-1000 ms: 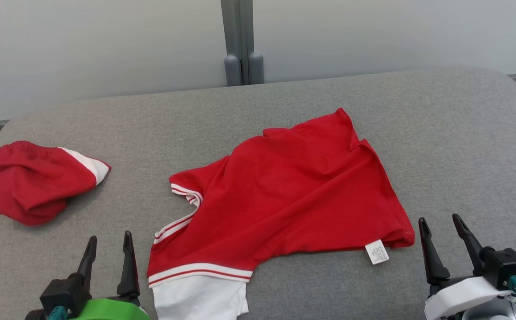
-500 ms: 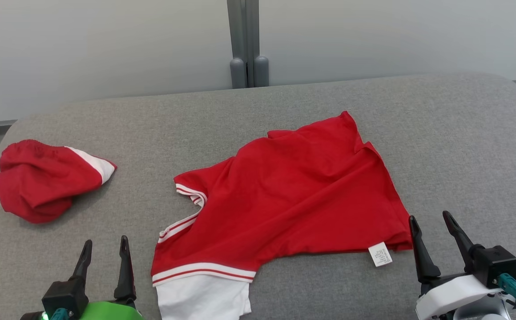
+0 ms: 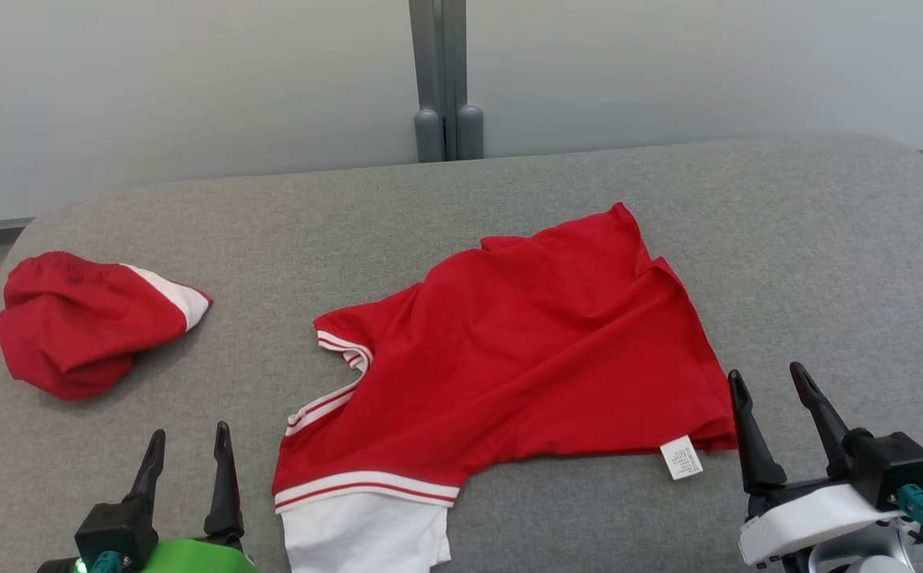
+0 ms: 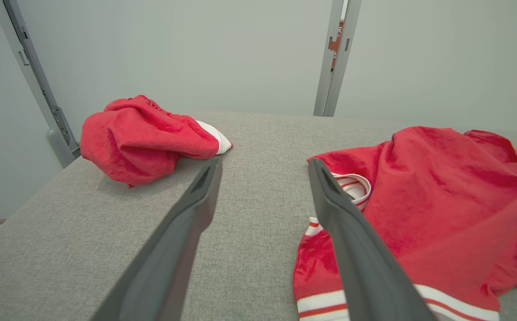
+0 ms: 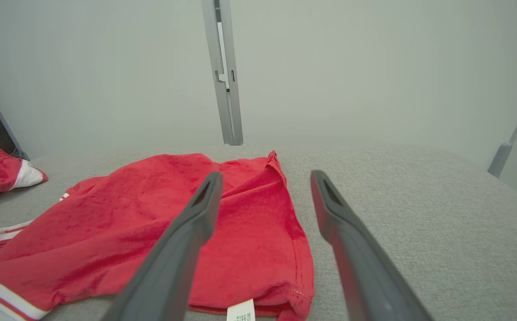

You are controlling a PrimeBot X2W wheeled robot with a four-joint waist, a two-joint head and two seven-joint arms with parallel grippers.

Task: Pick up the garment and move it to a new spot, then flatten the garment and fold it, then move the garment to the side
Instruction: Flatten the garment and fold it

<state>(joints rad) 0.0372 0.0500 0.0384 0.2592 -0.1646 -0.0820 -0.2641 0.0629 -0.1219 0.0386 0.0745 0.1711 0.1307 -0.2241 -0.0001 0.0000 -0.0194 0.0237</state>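
Two garments: both lie on the grey padded surface point(image 3: 827, 239), well apart from each other.
Red shirt point(image 3: 525, 350): centre of the surface, spread out but rumpled, not folded. Creases run across the body. Red-and-white striped trim point(image 3: 366, 484) runs along the near edge, with a white panel point(image 3: 366, 533) below it reaching the bottom of the head view.
Care tag point(image 3: 682, 458): white, sticking out at the shirt's near right corner, flat on the padding.
Red bundle point(image 3: 72, 326): far left of the surface, scrunched into a heap, with a white patch on its right end.
Left gripper point(image 3: 191, 430): lower left in the head view, fingers spread wide with nothing between them. It sits between the bundle and the shirt's left edge. In the left wrist view its right finger point(image 4: 352, 249) overlaps the shirt's striped neck area, and contact can't be told.
Right gripper point(image 3: 766, 371): lower right in the head view, jaws wide apart and empty. Its left finger point(image 3: 750, 438) is just beside the shirt's right corner, near the tag, and whether it touches cloth can't be told. In the right wrist view the fingers point over the shirt's right edge toward the wall.
Backdrop: pale wall panels point(image 3: 191, 79) with a grey vertical post point(image 3: 442, 79) behind the far edge of the surface.
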